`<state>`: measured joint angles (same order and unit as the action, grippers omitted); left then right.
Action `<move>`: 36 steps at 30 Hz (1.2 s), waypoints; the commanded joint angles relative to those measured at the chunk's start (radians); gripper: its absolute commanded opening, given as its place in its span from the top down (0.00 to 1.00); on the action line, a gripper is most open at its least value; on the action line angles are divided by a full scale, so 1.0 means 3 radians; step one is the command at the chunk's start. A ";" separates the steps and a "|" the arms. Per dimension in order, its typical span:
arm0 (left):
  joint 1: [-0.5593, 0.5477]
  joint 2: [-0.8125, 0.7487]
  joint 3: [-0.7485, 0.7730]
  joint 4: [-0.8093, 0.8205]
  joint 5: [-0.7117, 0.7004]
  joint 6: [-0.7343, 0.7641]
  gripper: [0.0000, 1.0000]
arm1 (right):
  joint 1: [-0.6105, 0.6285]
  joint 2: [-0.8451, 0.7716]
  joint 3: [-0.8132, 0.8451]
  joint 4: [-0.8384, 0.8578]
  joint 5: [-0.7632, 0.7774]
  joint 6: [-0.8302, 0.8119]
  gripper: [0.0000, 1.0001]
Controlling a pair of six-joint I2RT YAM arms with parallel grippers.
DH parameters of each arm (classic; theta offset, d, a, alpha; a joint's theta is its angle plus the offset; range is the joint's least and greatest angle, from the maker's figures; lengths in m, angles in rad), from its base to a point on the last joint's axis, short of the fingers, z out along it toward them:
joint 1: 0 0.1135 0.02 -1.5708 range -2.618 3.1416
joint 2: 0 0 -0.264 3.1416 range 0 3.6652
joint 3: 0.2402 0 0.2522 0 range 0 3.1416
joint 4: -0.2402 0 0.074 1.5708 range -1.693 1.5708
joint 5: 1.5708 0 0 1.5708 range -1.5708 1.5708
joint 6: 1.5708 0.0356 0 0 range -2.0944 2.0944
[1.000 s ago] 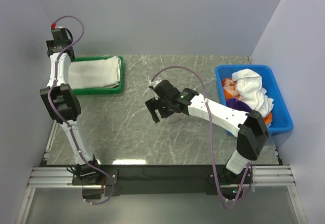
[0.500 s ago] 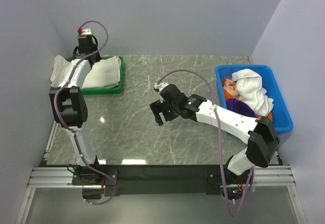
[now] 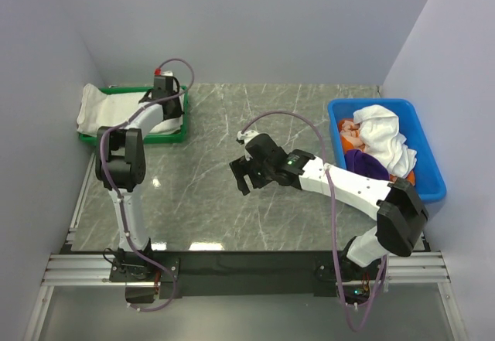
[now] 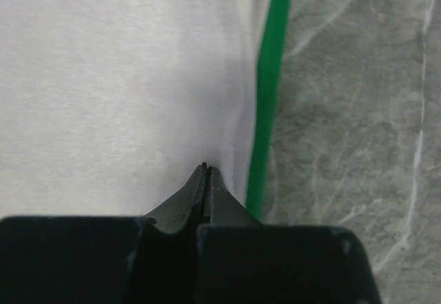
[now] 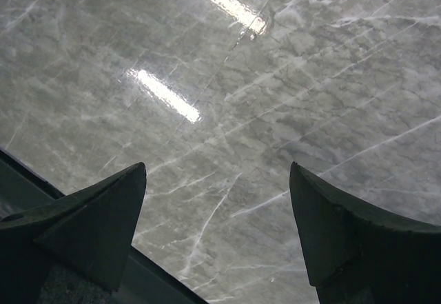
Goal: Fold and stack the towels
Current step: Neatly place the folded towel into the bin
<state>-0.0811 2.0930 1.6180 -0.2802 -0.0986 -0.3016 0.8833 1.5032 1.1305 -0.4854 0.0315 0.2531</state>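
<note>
A white towel (image 3: 116,111) lies in the green tray (image 3: 131,138), one end hanging over the tray's left rim. My left gripper (image 3: 172,103) hovers over the towel's right end. In the left wrist view the left gripper (image 4: 207,169) is shut, with nothing visible between its fingers, just above the white towel (image 4: 117,76) beside the tray's rim (image 4: 270,90). More towels sit bunched in the blue bin (image 3: 429,159): white (image 3: 383,136), salmon-pink (image 3: 349,134), purple (image 3: 360,159) and orange (image 3: 407,179). My right gripper (image 3: 242,177) (image 5: 217,169) stands open over bare marble at mid-table.
The grey marble table (image 3: 209,202) spreads between tray and bin. Walls close in at the back and both sides. A black rail (image 3: 247,262) with the arm bases runs along the near edge.
The left arm swung right from the tray's left end to its right end and its jaws shut. The towel now hangs over the tray's left rim. The right gripper shifted slightly.
</note>
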 commanded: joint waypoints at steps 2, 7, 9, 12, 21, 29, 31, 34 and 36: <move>-0.0144 -0.0028 -0.0203 0.0197 0.0068 -0.0114 0.99 | -0.0020 -0.0148 -0.0066 0.0217 -0.0049 0.0041 0.09; -0.0195 -0.0145 -0.0285 0.0228 0.0088 -0.0110 0.99 | -0.0020 -0.0173 -0.0117 0.0273 -0.0054 0.0031 0.10; -0.0200 -0.0282 -0.0301 0.0274 0.0124 -0.0115 0.99 | -0.0030 -0.0189 -0.0133 0.0283 -0.0039 0.0015 0.09; -0.0200 -0.0410 -0.0224 0.0239 0.0134 -0.0145 0.95 | -0.0030 -0.0199 -0.0138 0.0294 -0.0013 0.0005 0.09; 0.0100 -0.0600 0.0236 -0.0007 -0.0468 0.0038 0.86 | -0.0035 -0.0276 -0.0199 0.0401 -0.0028 -0.0010 0.10; 0.0617 -0.0524 0.0170 0.0049 -0.1333 0.0539 0.87 | -0.0066 -0.0266 -0.0276 0.0519 -0.0090 -0.0041 0.10; 0.0761 -0.0483 0.0134 0.0110 -0.1501 0.0591 0.87 | -0.0081 -0.0255 -0.0281 0.0554 -0.0166 -0.0051 0.10; 0.0919 -0.0406 0.0109 0.0162 -0.1670 0.0622 0.88 | -0.0096 -0.0235 -0.0291 0.0560 -0.0212 -0.0071 0.10; 0.1021 -0.0325 0.0114 0.0182 -0.1696 0.0601 0.88 | -0.0106 -0.0235 -0.0291 0.0539 -0.0217 -0.0092 0.10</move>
<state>0.2043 1.9583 1.6581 -0.2634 -0.5304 -0.1505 0.8612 1.4570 1.0515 -0.3599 -0.0185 0.2443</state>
